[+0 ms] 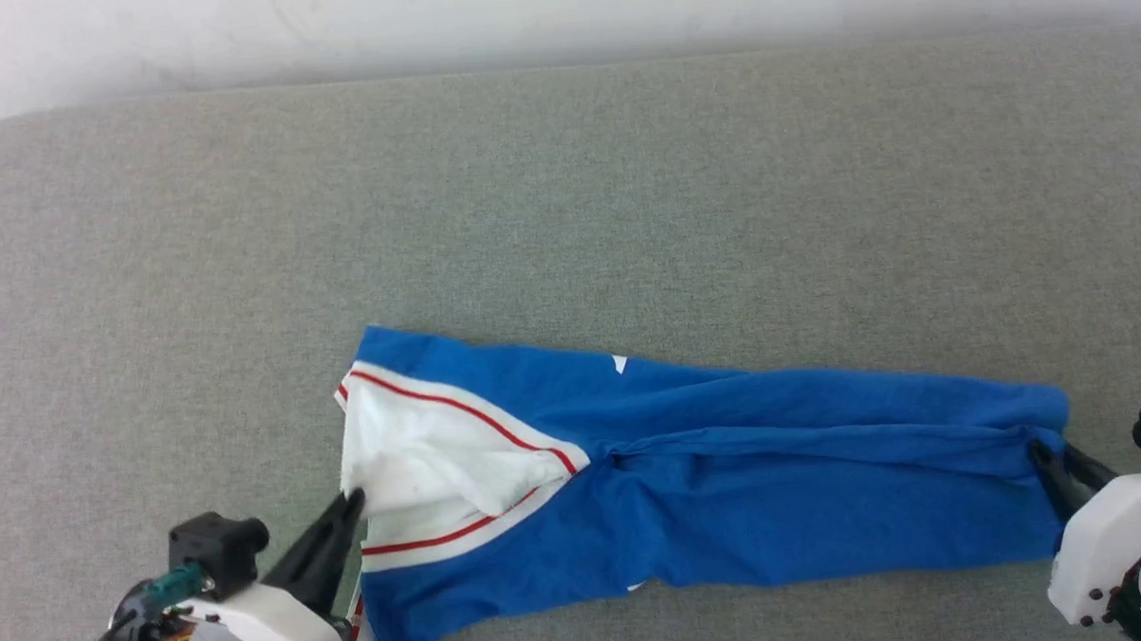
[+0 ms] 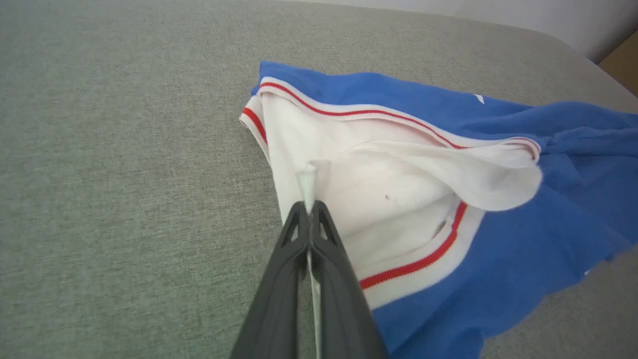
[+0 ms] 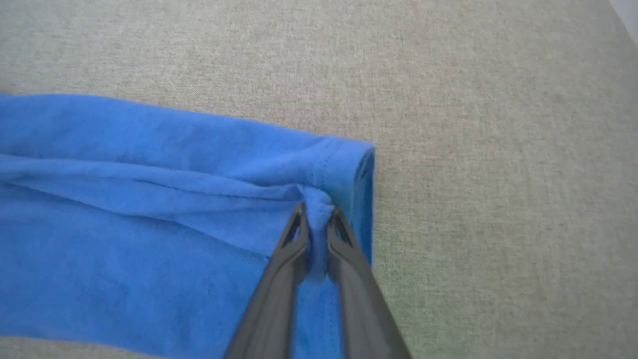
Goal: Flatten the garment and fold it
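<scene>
Grey woven surface (image 1: 566, 188), with a pale wall (image 1: 560, 17) behind it. The blue T-shirt (image 1: 727, 467) lies on the surface, folded narrow. Its long axis runs from one gripper to the other, white sleeve end at the left gripper (image 1: 354, 504) and hem end at the right gripper (image 1: 1040, 456). Left gripper is clenched on white sleeve fabric. Right gripper pinches a bunch of blue hem.
</scene>
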Tool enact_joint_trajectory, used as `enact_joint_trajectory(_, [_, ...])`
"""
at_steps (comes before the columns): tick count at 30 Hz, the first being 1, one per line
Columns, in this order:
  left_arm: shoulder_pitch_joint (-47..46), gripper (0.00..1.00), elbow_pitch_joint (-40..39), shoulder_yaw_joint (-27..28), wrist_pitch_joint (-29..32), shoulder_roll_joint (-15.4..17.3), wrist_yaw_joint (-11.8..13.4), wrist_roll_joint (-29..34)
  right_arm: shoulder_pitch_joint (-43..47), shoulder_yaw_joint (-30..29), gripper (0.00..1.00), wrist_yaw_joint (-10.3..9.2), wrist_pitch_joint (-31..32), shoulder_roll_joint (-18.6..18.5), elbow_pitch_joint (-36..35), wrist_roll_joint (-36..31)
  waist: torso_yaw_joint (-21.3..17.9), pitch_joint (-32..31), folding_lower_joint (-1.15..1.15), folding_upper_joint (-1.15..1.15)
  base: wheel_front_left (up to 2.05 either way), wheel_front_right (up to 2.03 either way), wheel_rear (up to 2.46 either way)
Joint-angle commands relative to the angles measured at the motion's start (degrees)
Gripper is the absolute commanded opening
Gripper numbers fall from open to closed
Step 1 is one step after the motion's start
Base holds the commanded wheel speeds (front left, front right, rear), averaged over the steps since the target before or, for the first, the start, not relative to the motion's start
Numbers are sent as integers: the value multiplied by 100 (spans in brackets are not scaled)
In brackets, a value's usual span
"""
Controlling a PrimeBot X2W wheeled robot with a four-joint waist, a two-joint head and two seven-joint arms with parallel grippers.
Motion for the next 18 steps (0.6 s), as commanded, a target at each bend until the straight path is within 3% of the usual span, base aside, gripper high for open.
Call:
enact_joint_trajectory(1, [-73,18,64,-25,18,-41,-48,26,56,-6,100,-12,-29,-37,56,-24,-12,-39,0,0,0,0,0])
enact_joint_trajectory(2, [-94,31,106,-27,23,-75,-60,-3,59,-6,100,-12,-29,-64,89,-12,-16,-63,0,0,0,0,0])
enact_joint_trajectory(3, [-108,56,131,-11,15,-104,-66,-39,56,-27,100,-12,-36,-86,104,7,-20,-86,0,0,0,0,0])
enact_joint_trajectory(4, [-115,93,140,11,-3,-124,-69,-74,51,-51,100,-12,-50,-107,99,31,-25,-110,0,0,0,0,0])
enact_joint_trajectory(5, [-114,100,137,46,-34,-145,-65,-116,46,-83,100,-12,-66,-125,80,61,-29,-138,0,0,0,0,0])
enact_joint_trajectory(13, [224,100,-375,812,-488,-320,255,-497,112,-672,100,-12,-50,78,-380,466,-19,-231,0,0,0,0,0])
enact_joint_trajectory(18, [498,100,-950,1562,-583,-577,736,197,261,-935,100,-12,14,283,-288,302,61,-138,0,0,0,0,0])
